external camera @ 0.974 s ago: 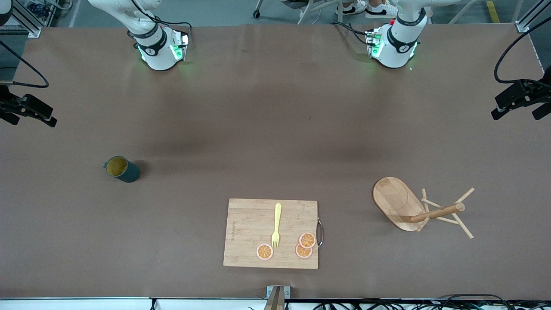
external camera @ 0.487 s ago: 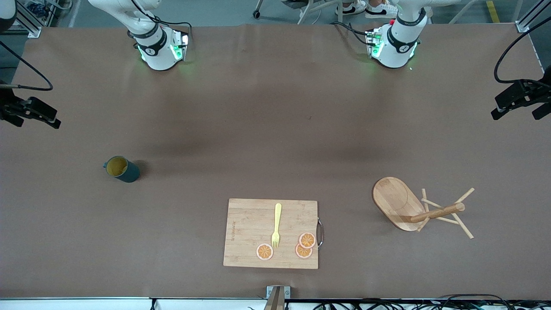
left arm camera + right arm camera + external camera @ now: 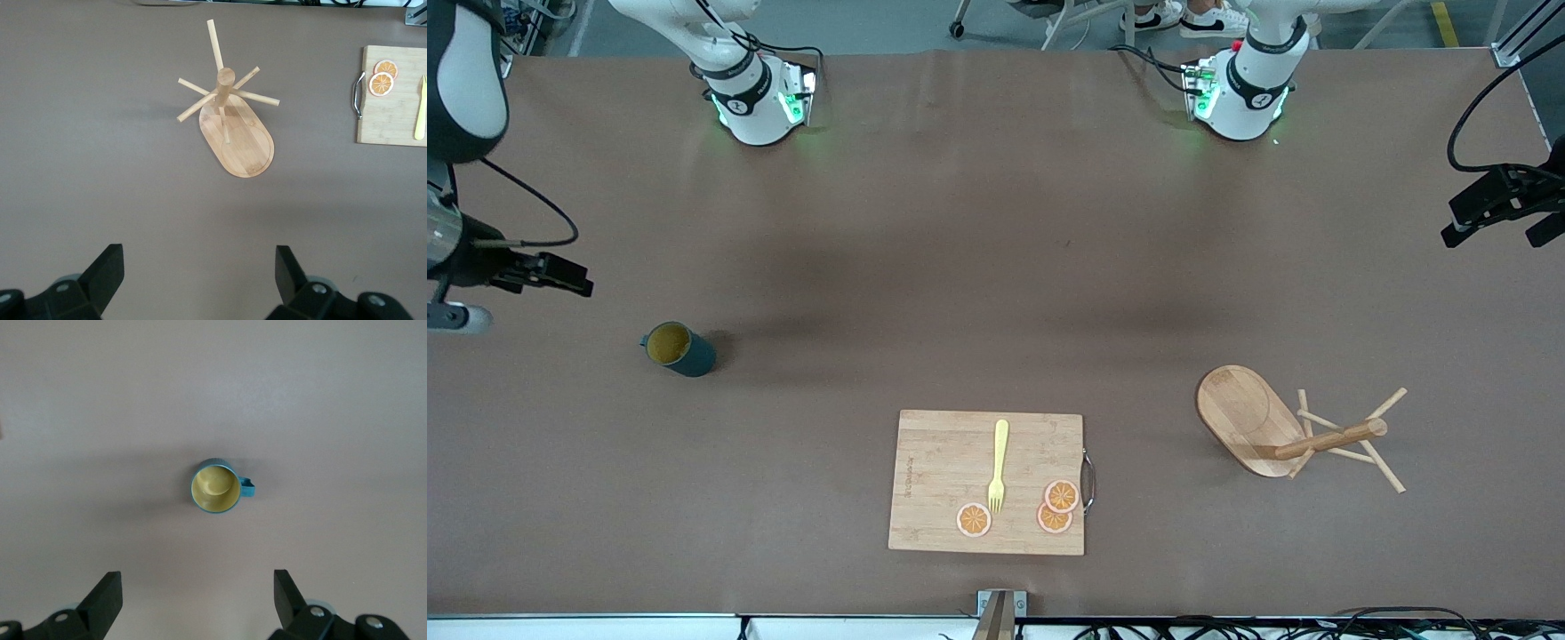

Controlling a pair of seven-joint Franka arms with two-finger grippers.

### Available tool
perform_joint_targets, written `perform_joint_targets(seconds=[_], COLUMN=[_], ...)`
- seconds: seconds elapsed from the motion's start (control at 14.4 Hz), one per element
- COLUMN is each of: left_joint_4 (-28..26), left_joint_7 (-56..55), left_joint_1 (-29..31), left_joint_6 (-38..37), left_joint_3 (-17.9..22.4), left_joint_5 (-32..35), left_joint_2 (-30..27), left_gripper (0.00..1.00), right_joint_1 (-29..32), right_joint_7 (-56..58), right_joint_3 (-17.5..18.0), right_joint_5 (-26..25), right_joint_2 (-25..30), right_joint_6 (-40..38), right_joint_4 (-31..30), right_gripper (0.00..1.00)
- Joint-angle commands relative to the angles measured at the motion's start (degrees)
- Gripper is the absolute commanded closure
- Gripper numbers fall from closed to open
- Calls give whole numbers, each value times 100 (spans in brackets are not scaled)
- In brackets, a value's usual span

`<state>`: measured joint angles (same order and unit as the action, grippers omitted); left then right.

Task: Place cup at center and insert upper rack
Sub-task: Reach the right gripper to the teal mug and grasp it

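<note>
Robotics lab, not a real kitchen. Two white arm bases with green status lights are bolted along one edge of a big surface covered in plain brown sheet. Aluminium frame posts stand at the corners, loose black cables run along the edges, and a grey shop floor with a chair caster and someone's sneakers shows past it. Kitchen bits are just props: cutting board with fake orange slices and a yellow fork.

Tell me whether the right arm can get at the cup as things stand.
Probably yes: the cup stands upright alone on bare table, and the right gripper hangs open above it with nothing between.
</note>
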<state>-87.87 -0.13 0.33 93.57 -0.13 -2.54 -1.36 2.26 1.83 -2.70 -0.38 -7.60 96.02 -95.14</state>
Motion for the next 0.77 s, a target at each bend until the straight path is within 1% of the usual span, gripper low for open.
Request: perform_joint_targets(seconds=[0.0, 0.28, 0.49, 0.7], left_joint_4=[-2, -2, -2, -2], left_joint_7=[22, 22, 22, 22], left_joint_1=[28, 20, 20, 20], left_joint_6=[-14, -14, -14, -6], left_joint_3=[-13, -13, -13, -13], left_joint_5=[-53, -53, -53, -53], left_joint_2=[-40, -40, -40, -40], left_gripper=[0, 0, 0, 0], right_joint_1=[55, 2, -85, -139], right_joint_7=[238, 221, 238, 238], right_joint_3=[24, 33, 42, 42], right_joint_5=[38, 56, 56, 56], right_joint_2=[-548, -1313, -1559, -1876], right_joint_6=[-49, -49, -31, 328], right_joint_4=[276, 619, 611, 506], right_gripper=[0, 0, 0, 0])
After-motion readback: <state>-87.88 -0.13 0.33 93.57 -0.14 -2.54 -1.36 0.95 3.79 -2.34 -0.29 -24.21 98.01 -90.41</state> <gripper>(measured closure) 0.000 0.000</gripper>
